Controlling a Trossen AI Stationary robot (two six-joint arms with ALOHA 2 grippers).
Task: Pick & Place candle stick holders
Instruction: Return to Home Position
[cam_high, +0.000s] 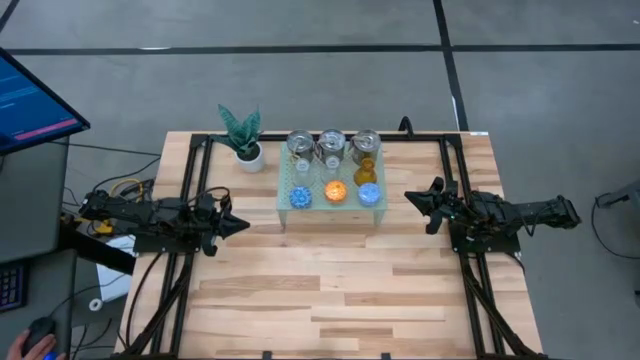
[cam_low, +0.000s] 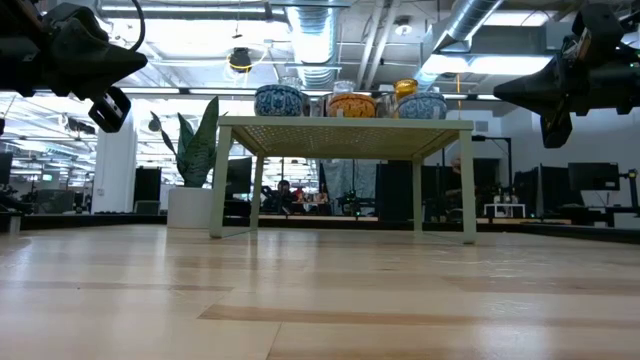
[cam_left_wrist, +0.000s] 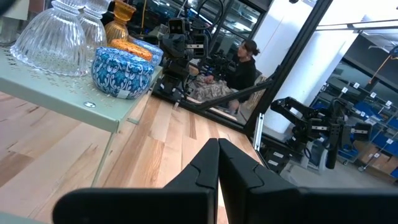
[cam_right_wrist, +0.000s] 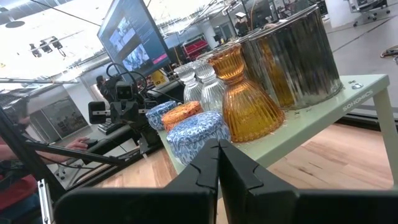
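**Holders on stand, both arms clear**

High view: holders (cam_high: 334, 168) crowd the stand (cam_high: 284, 203); left gripper (cam_high: 240, 224) and right gripper (cam_high: 410, 197) hover either side, apart from it.
Low view: holders atop stand.
Wrist views: both jaws closed, empty.

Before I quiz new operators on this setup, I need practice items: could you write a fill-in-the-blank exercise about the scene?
1. The round orange patterned holder sits between two ____ patterned holders.
2. ____ shiny silver metal holders line the pale green perforated stand's back row.
3. The left pincer and right pincer are both empty and ____.
Missing: blue; three; shut.
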